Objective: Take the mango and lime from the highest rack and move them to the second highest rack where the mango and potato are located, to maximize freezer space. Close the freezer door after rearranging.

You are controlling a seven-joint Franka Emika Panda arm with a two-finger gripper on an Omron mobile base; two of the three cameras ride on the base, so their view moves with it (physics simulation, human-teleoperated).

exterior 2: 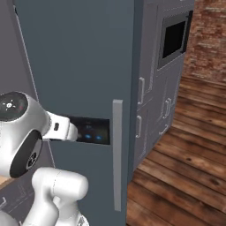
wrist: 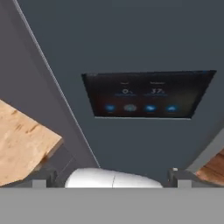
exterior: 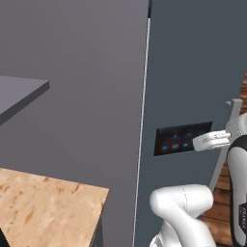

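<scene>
The freezer door (exterior: 193, 72) is closed; the gripper (wrist: 112, 175), spread wide and empty, faces its display panel (wrist: 146, 94).

The arm reaches forward, its hand (wrist: 112, 174) wide open (fingers far apart).

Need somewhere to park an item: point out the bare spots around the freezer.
The wooden countertop left of the freezer door lies bare. The wood floor right of it is open. The door is crowded by its handle and control panel.
</scene>
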